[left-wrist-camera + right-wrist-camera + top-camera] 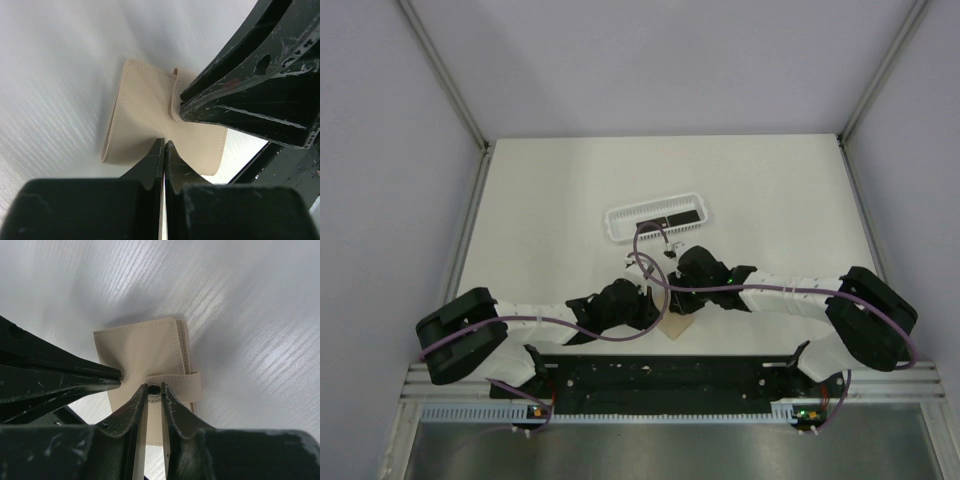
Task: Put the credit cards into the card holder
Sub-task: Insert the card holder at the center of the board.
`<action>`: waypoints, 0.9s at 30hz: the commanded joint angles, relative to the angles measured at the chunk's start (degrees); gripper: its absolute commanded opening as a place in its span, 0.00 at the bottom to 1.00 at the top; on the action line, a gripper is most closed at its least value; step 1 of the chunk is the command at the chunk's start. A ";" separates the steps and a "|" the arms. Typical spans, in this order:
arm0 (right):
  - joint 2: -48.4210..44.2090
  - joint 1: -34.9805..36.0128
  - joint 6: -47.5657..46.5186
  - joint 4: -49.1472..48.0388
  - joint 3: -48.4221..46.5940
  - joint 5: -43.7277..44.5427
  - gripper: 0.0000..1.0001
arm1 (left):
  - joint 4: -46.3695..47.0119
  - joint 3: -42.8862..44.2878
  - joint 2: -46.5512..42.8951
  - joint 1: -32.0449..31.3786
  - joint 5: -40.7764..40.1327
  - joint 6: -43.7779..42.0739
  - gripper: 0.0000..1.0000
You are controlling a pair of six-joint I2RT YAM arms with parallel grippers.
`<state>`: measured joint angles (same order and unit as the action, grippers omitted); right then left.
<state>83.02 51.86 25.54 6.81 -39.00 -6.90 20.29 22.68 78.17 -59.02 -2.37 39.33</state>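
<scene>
opening step — left tool [165,146] clamped on one edge of the card holder [142,120] on the worktop [770,200], right tool [154,388] nipping its snap strap [182,382] — next, i'd judge, peel that strap free; credit cards [670,217] lie in the white basket [616,224] beyond the holder.

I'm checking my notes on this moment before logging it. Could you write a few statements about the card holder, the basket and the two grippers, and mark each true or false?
1. The card holder lies inside the white basket. False: it lies on the table, nearer the arms' bases than the basket.
2. The left gripper is shut on the card holder's edge. True.
3. A black credit card lies in the basket. True.
4. The right gripper hovers over the basket. False: its fingers sit on either side of the holder's snap strap.
</scene>
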 commanded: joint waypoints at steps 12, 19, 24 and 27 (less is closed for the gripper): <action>5.31 5.45 -0.93 8.75 -2.75 5.84 0.10 | 0.71 -0.35 -0.12 -0.21 -0.35 -0.13 0.00; 5.31 6.59 0.82 9.19 -0.55 6.54 0.06 | 0.62 0.09 0.23 -0.21 -0.18 -0.13 0.00; 6.62 7.38 2.41 8.40 1.56 6.63 0.04 | 0.62 0.17 0.31 -0.13 -0.18 -0.13 0.00; 8.11 7.91 3.20 7.96 2.35 6.63 0.03 | 0.54 0.17 0.23 -0.13 -0.18 -0.13 0.00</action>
<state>85.14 57.10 26.55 10.11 -41.50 2.11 20.12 22.68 78.17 -59.02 -2.35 39.31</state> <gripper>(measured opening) 0.107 0.013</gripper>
